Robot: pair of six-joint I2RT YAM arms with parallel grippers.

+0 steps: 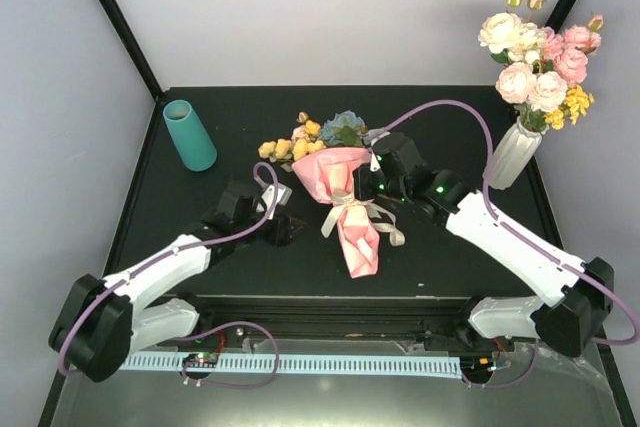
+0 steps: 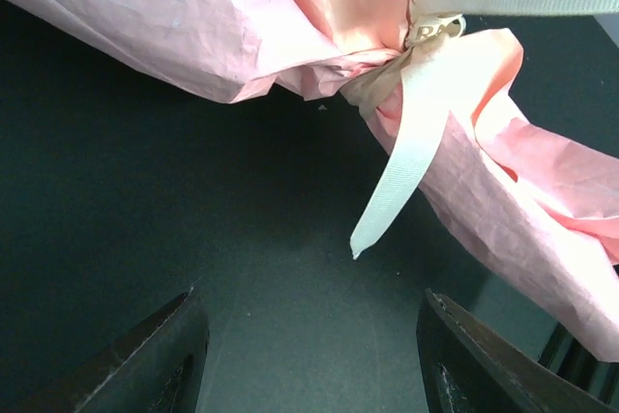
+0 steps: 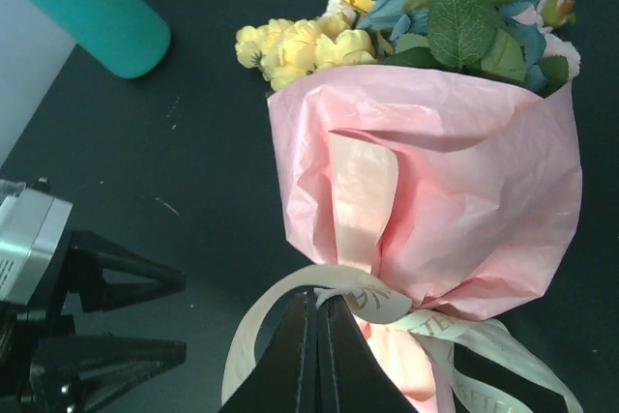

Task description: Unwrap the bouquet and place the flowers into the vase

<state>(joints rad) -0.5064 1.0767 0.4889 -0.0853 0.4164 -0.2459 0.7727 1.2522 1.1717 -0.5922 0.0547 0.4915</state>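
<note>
The small bouquet (image 1: 340, 172) of yellow, blue and pink artificial flowers lies on its side mid-way across the black table (image 1: 180, 207), heads pointing to the back, its crinkled pink paper wrap (image 3: 464, 191) tied at the waist with a beige ribbon (image 2: 411, 152). The right pincer (image 3: 317, 302) has its fingers pressed together, tips right at the ribbon's loop; whether ribbon is pinched between them I cannot tell. The left pincer (image 2: 309, 302) hovers with fingers apart, holding nothing, near the dangling ribbon end and the wrapped stems. The small smooth teal tapered vase (image 1: 190, 135) stands well apart at the back left; a white ribbed vase (image 1: 515, 152) of big cream-and-pink roses stands back right
</note>
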